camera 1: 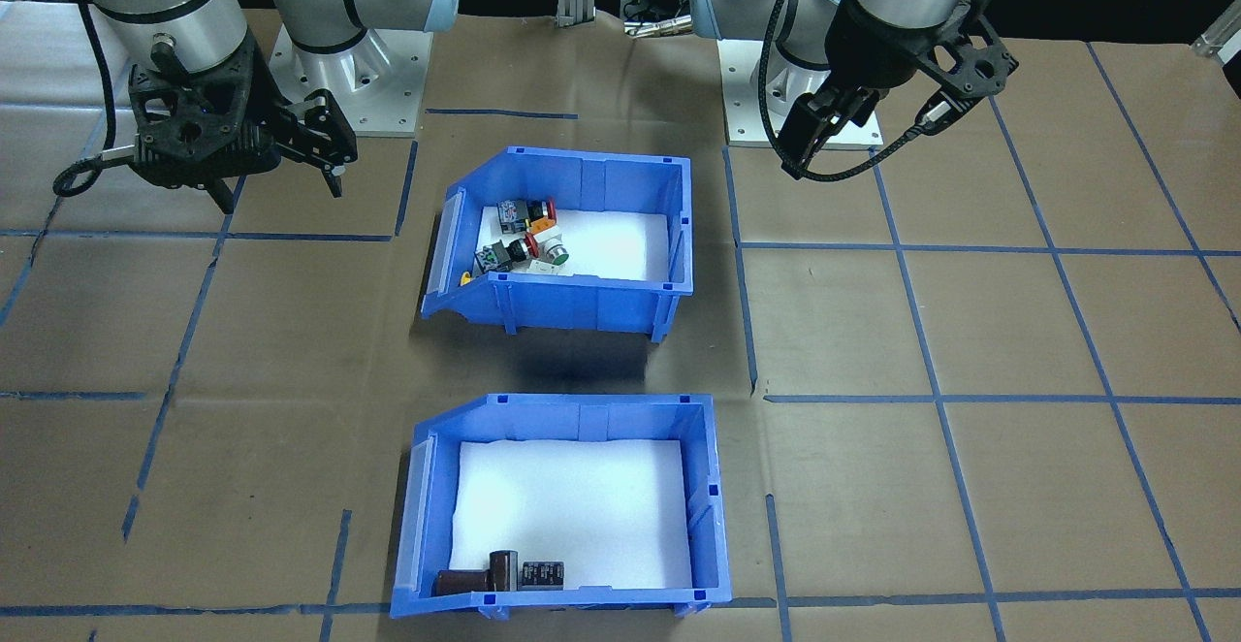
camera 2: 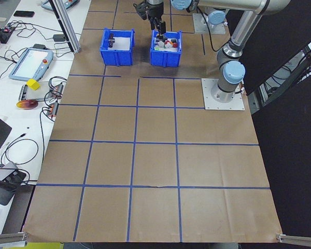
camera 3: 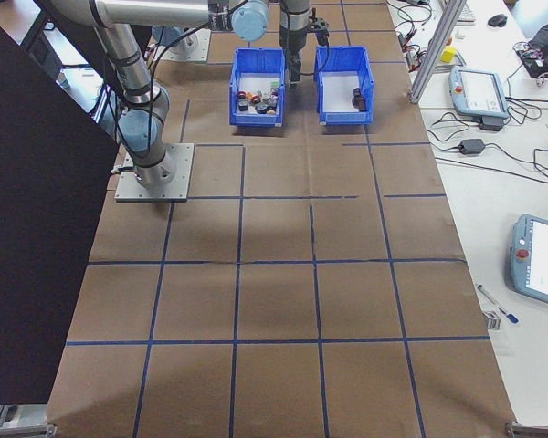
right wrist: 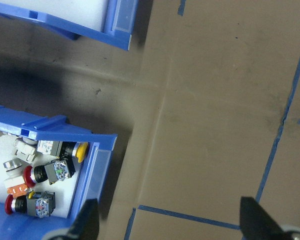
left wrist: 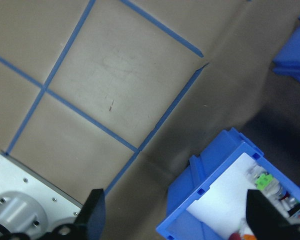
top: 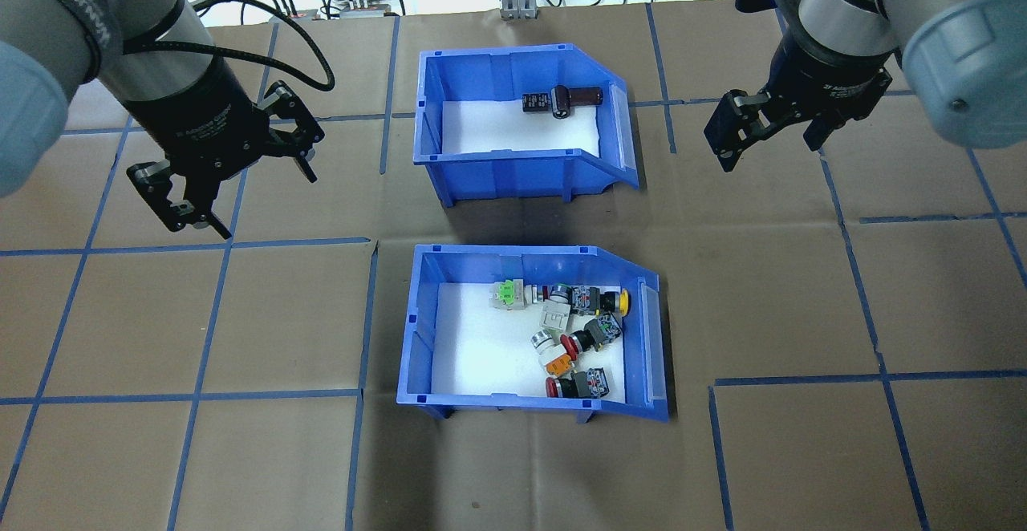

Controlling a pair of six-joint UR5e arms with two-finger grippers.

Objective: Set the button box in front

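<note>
the button box (top: 529,330) sits near the desk's (top: 802,451) middle, both the left pincer (top: 229,174) and right pincer (top: 742,126) spread open and empty, so grip its side walls evenly before moving it.

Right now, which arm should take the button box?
Probably left: the left tool, open, is beside the tall back wall of the button box, easy to pinch; the right tool faces its sloped front.
</note>
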